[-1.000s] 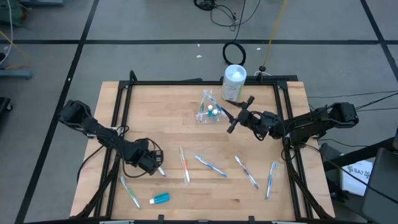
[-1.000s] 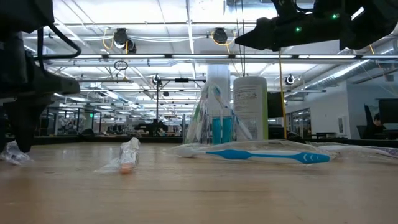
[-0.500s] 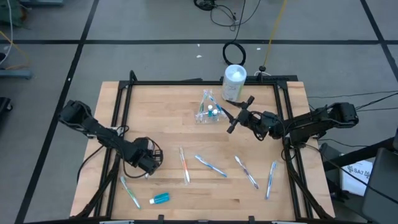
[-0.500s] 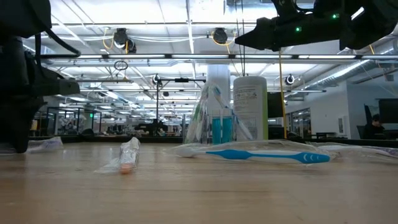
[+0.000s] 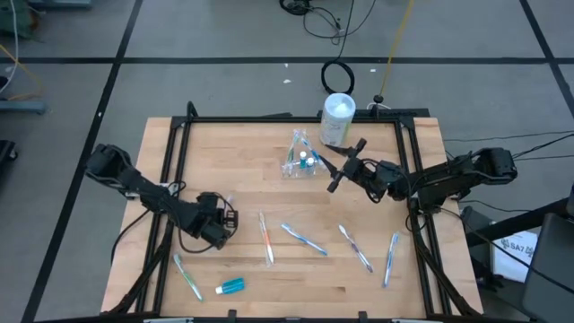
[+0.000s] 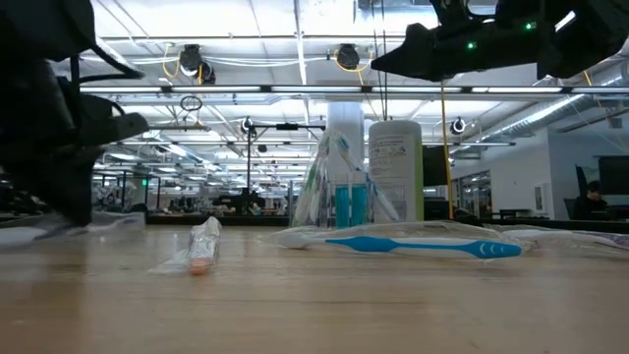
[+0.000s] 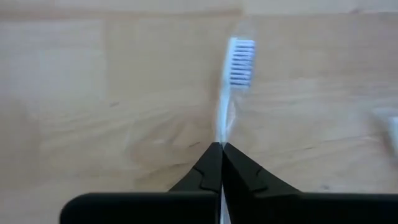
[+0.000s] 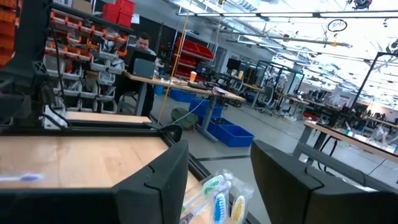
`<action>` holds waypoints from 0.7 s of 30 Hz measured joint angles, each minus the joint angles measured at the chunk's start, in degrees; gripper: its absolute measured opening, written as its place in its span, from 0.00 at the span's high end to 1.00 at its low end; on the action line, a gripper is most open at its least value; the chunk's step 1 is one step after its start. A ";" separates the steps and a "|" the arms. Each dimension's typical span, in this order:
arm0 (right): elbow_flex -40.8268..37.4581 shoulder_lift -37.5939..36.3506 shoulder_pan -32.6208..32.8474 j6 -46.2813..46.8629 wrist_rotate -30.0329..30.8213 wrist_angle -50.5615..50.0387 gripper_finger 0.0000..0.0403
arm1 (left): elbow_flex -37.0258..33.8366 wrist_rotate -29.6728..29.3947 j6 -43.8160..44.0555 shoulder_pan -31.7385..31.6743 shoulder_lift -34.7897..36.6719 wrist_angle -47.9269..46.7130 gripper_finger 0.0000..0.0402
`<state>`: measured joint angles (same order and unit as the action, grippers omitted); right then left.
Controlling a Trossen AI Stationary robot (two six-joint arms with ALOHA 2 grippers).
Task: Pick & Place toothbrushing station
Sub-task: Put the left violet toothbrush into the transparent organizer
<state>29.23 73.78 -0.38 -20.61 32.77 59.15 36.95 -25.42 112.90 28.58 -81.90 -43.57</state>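
My left gripper (image 5: 218, 226) is shut on a white-bristled toothbrush (image 7: 239, 61) near the table's left side. Several more toothbrushes lie flat along the near half of the table, among them an orange-handled toothbrush (image 5: 266, 238) and a blue toothbrush (image 5: 303, 238). A blue toothpaste tube (image 5: 230, 286) lies near the front edge. A clear plastic bag (image 5: 300, 157) with brushes in it stands upright at the far middle. My right gripper (image 5: 343, 167) hovers open just right of the bag; in its wrist view the bag (image 8: 214, 200) shows between the spread fingers. My left gripper pinches the toothbrush's thin handle (image 7: 222, 134) between its two shut fingers, a little behind the bristle head. The fingers slant down at the table and the brush runs on past their tips, head outward. I cannot tell whether the brush is clear of the wood.
A white cylindrical canister (image 5: 338, 117) stands at the far edge behind the bag. A black rail frame (image 5: 287, 117) borders the table. Two wrapped toothbrushes (image 5: 355, 247) (image 5: 391, 258) lie at the near right, and another toothbrush (image 5: 188, 276) at the near left.
My left gripper has shut on the toothbrush and moved a little toward the far edge, carrying the brush and its crinkly wrapper along with it.
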 joint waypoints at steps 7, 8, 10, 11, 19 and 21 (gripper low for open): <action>0.00 0.02 0.00 0.43 -0.02 -2.21 0.59 | 0.04 -10.78 -11.04 -2.00 3.41 7.27 0.99; 0.00 0.02 0.00 0.42 -0.02 -2.45 0.59 | 0.04 -11.64 -13.22 -2.50 4.02 8.53 0.99; 0.00 0.02 0.00 0.42 -0.01 -2.55 0.59 | 0.07 -13.57 -18.41 -3.47 5.21 11.28 0.99; 0.00 0.02 0.00 0.42 -0.02 -2.53 0.59 | 0.11 -14.61 -21.00 -4.01 5.71 12.97 0.99; 0.00 0.02 -0.01 4.52 -0.01 -5.12 0.59 | 0.11 -15.74 -46.58 -8.72 8.75 30.63 0.99; 0.00 0.02 -0.02 5.83 -0.02 -5.96 0.59 | 0.13 -14.17 -53.09 -10.19 8.96 36.40 0.97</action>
<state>29.23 73.80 -0.40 -14.78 32.75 53.19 37.08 -39.59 59.81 18.39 -72.95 -7.17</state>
